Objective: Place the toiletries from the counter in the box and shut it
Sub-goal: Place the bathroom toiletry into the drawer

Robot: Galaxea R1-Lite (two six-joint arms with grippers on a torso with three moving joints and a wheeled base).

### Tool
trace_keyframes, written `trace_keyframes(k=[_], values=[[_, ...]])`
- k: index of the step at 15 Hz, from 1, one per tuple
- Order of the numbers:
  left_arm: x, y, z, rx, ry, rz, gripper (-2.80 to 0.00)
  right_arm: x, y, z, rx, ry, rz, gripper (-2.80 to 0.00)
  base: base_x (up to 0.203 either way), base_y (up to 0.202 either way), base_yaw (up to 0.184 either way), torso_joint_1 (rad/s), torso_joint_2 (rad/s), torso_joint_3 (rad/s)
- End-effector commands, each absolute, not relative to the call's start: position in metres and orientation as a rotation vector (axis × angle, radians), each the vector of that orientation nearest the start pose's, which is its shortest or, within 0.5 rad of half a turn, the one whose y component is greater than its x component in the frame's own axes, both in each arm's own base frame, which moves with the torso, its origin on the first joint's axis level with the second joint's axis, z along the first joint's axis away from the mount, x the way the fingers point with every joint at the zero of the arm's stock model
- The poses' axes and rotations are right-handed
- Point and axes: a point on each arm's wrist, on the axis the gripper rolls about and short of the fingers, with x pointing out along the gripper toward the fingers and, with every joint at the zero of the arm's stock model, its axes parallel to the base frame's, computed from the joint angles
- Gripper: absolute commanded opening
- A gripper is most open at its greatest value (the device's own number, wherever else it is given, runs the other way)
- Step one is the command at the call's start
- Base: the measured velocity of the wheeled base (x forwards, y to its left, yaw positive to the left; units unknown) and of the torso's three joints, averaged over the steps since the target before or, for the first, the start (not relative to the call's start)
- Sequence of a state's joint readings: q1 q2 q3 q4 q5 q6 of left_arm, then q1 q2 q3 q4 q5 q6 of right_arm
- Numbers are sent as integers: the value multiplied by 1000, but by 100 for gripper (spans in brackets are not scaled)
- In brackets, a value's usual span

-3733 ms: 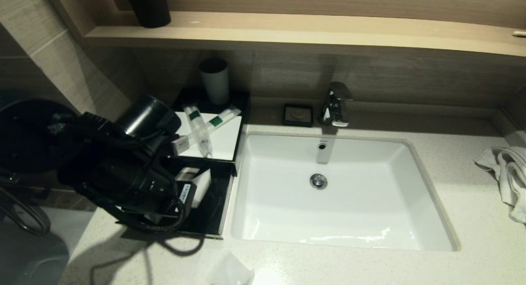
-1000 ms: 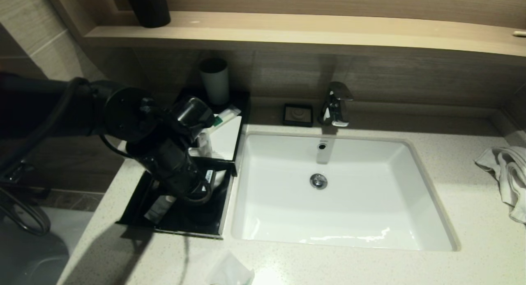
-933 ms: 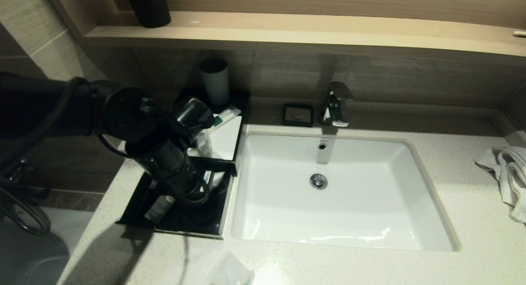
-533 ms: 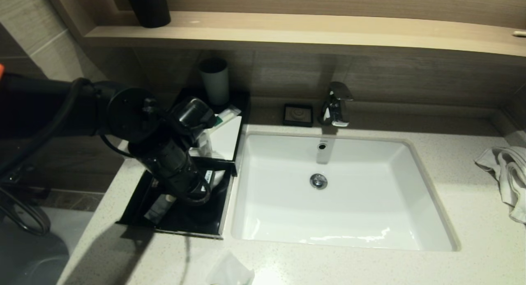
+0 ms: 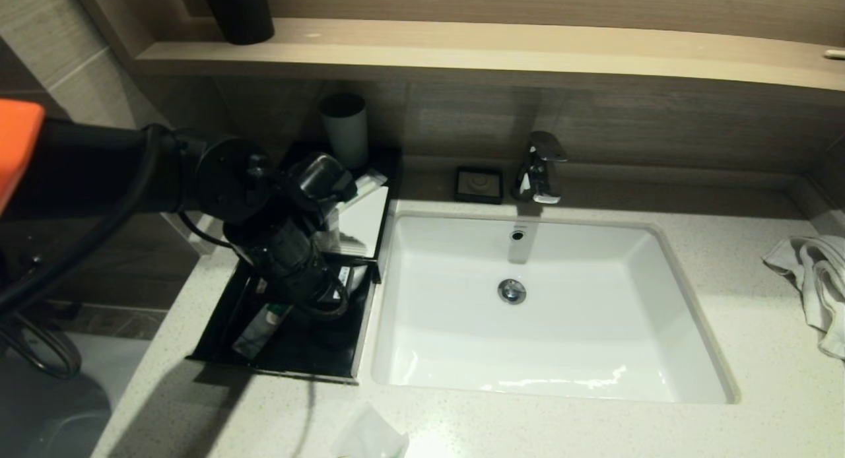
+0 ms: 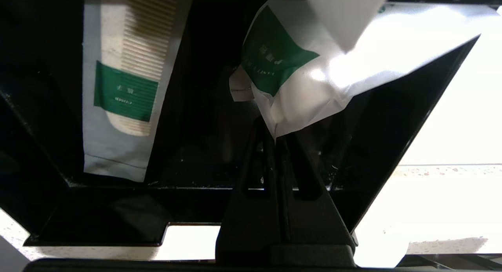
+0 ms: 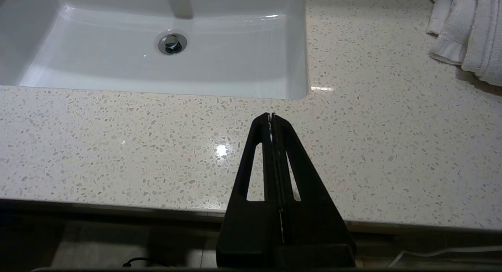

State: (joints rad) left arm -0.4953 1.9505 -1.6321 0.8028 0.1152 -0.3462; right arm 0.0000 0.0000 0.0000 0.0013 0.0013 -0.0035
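Comb sachet flat in open drawer of box; soft packet pinched by its corner in fully closed left gripper, hanging over drawer, long axis slanting from fingertips; right gripper closed, empty, parked above counter.

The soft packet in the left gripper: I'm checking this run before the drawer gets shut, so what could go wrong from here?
1. The left gripper pinches only a corner of the soft packet, so it might slip or land crooked in the drawer.
2. A long tube lies on the box top; closing now would leave it out.
3. Another packet sits at the counter front edge and could be missed.
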Motion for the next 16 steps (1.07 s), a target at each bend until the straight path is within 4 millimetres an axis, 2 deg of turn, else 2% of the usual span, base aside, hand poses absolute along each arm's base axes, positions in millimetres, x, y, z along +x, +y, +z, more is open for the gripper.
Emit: trace_keyframes(k=[1, 9, 10, 16], values=[[308, -163, 199, 32, 1118, -144, -280, -23, 0, 75, -3, 1, 2, -280, 0, 0, 0, 0, 0, 0], [311, -165, 212, 10, 1070, -156, -280, -23, 0, 75, -3, 1, 2, -280, 0, 0, 0, 0, 0, 0], [310, -165, 213, 10, 1068, -156, 0, -23, 0, 75, -3, 1, 2, -280, 0, 0, 0, 0, 0, 0], [303, -160, 222, 0, 1055, -155, 0, -23, 0, 75, -3, 2, 2, -280, 0, 0, 0, 0, 0, 0]])
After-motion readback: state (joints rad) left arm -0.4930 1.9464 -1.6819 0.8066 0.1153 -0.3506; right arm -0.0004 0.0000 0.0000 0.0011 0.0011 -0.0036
